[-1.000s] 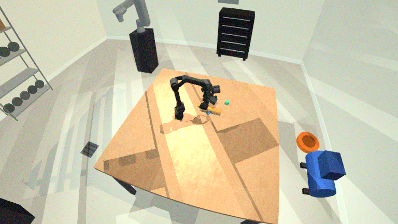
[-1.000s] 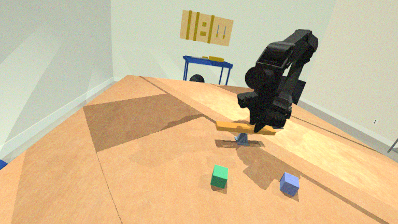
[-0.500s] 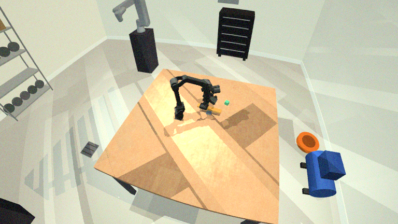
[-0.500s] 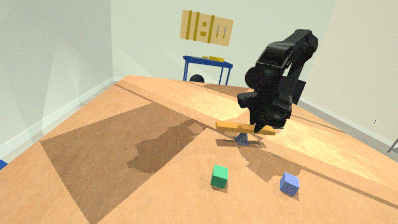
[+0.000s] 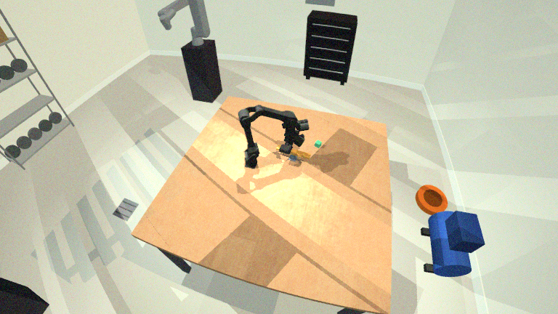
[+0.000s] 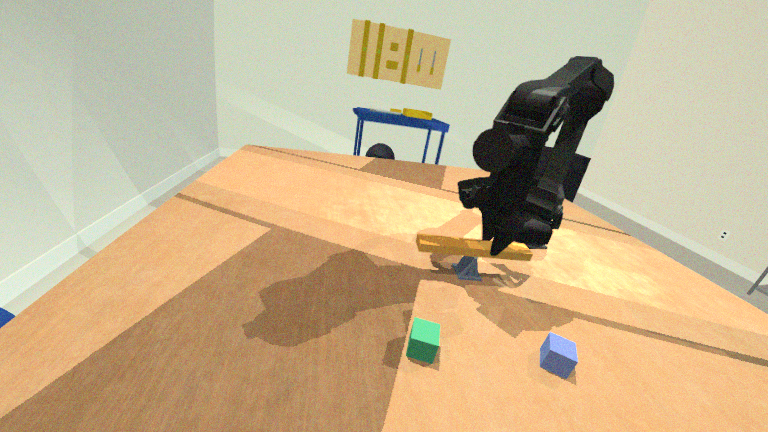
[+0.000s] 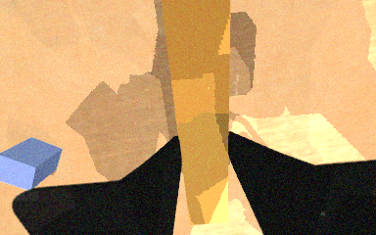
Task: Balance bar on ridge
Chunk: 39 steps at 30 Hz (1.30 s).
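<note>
Top view: the square wooden table carries the black six-joint arm, which arches from its foot toward the table's right edge. The long yellow-orange bar lies nearer the table's top edge than its bottom edge, well inside all four corners. The black parallel-jaw gripper is closed on the bar, one finger on each side, gripping off-centre toward one end. Exterior view: the bar crosses above the small blue-grey wedge-shaped ridge, both ends raised clear of the table. Contact between bar and ridge cannot be told; exact level likewise uncertain. Release not done. The small green cube sits on the table, apart from the bar, on the side toward the top-right corner in the top view. The small periwinkle-blue cube rests on the table, nearer the exterior view's bottom edge than the ridge, well apart from the green cube.
</note>
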Each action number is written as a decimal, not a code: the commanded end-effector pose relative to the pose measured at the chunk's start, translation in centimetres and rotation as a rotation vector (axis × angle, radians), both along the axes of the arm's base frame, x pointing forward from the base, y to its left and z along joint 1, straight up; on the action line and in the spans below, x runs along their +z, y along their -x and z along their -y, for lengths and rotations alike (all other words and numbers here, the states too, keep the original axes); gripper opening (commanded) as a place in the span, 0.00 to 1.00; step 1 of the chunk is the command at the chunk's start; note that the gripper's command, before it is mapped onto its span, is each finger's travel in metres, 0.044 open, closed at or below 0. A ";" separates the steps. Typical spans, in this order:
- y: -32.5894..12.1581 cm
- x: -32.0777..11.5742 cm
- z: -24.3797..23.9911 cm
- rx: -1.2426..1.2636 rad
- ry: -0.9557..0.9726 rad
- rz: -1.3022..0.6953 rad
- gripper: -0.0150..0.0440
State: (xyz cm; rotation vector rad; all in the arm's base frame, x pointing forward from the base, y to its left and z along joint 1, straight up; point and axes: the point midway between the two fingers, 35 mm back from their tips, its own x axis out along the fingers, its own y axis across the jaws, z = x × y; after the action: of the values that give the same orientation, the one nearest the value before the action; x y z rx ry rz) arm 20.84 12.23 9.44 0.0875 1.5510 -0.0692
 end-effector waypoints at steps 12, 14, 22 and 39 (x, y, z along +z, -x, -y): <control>0.0 0.0 0.0 0.000 0.000 -0.001 0.25; 0.0 0.0 0.0 0.000 0.000 -0.001 0.25; 0.0 0.0 0.0 0.000 0.000 -0.001 0.25; 0.0 0.0 0.0 0.000 0.000 -0.001 0.30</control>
State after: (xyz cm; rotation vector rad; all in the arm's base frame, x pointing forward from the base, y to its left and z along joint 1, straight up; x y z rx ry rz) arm 20.83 12.22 9.46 0.0872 1.5516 -0.0695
